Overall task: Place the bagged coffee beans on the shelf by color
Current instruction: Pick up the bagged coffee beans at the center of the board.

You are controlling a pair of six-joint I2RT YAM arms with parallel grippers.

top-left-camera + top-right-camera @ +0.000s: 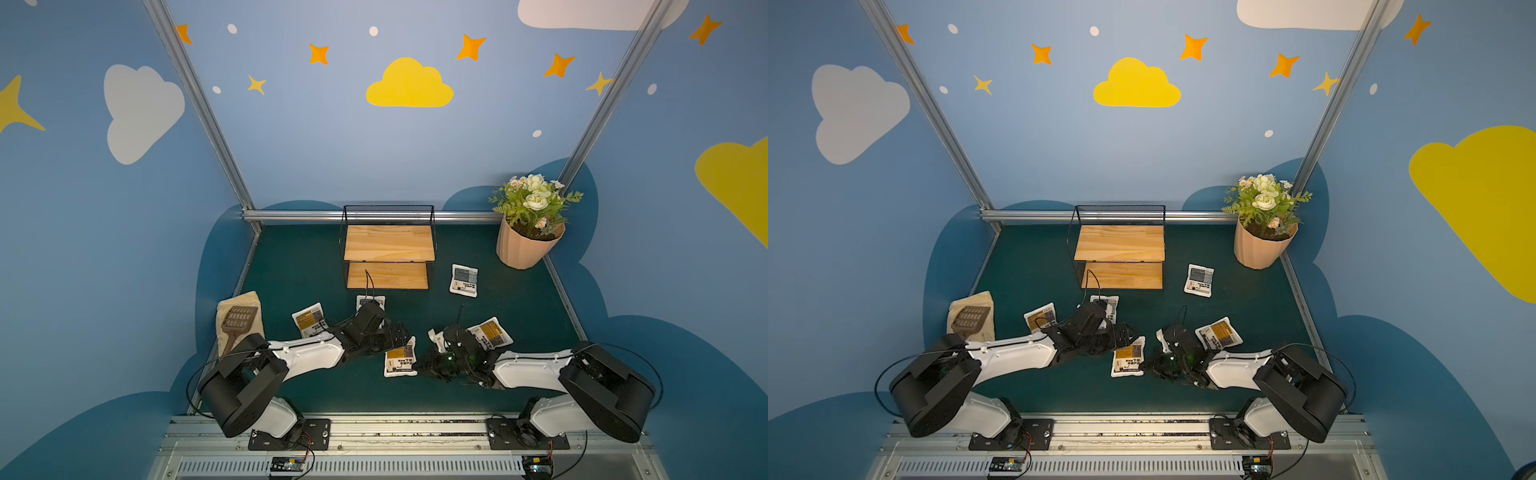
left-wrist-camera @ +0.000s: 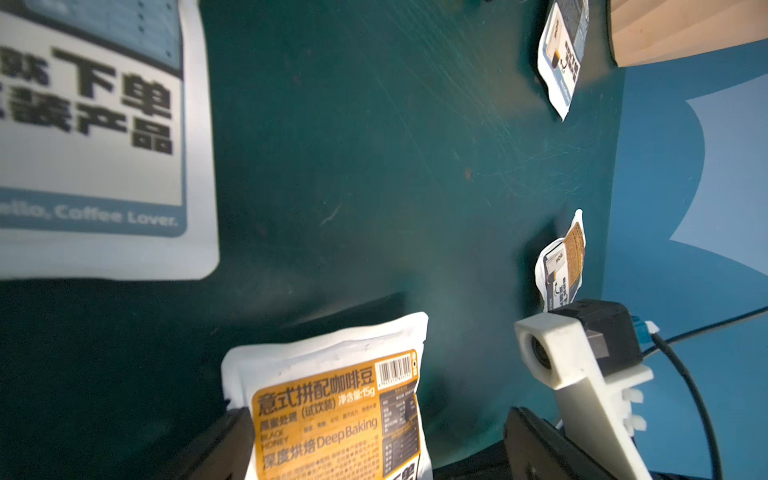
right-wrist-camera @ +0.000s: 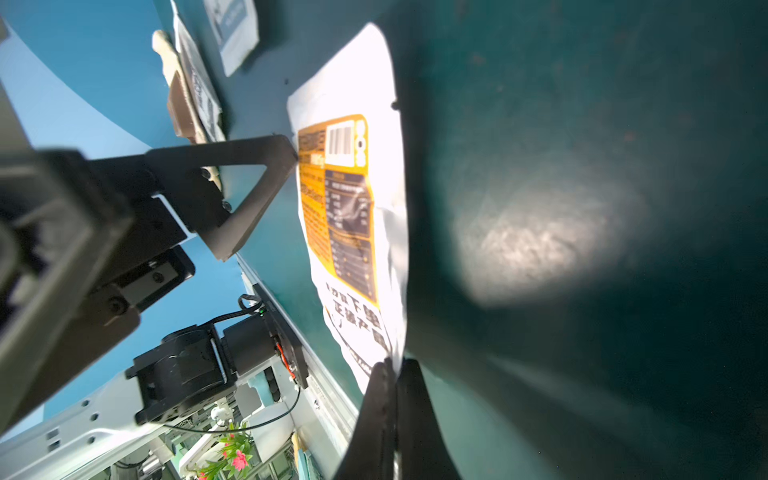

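Pinching an orange-labelled coffee pouch [image 3: 357,216] by its edge, my right gripper [image 3: 395,365] is clamped shut near the table's [image 1: 519,299] front edge. My left gripper [image 2: 376,415] is wide open, straddling the same pouch. The shelf [image 1: 388,249] stands at the back edge.

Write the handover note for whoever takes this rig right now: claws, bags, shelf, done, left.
Right claw: shut on one edge of the middle orange bag.
Left claw: open, straddling that bag's other end.
Shelf: both boards bare.
Flat on the table: left orange bag, right orange bag, grey-blue bag right of the shelf, grey-blue bag partly under the left arm.
Done: nothing shelved.
Left: all five bags, grouped by colour.
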